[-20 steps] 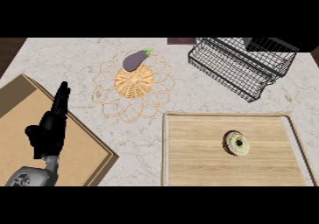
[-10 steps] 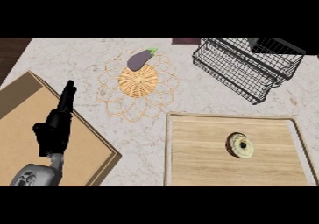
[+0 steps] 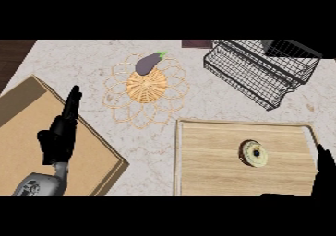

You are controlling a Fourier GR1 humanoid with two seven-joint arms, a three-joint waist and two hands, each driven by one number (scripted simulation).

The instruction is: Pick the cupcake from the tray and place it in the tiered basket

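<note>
The cupcake (image 3: 254, 153), pale yellow with a dark rim, lies on the wooden tray (image 3: 212, 161) at the lower right. A black wire tiered basket (image 3: 262, 69) stands at the top right of the counter. My left hand (image 3: 60, 133) stays open with straight fingers pointing up, over the brown board at the left, far from the cupcake. My right hand (image 3: 326, 171) shows as dark fingers over the tray's right edge, with its thumb at the bottom edge over the tray, and close to the cupcake; its fingers look straight.
A woven wicker mat (image 3: 147, 90) lies at the centre top with a purple eggplant (image 3: 149, 63) on its upper edge. A large brown board (image 3: 34, 147) fills the lower left. Marble counter (image 3: 150, 152) lies between board and tray.
My right hand has come into view at the right over the tray's edge. The view has shifted slightly, with the scene sliding right and down. My left hand has kept its pose.
</note>
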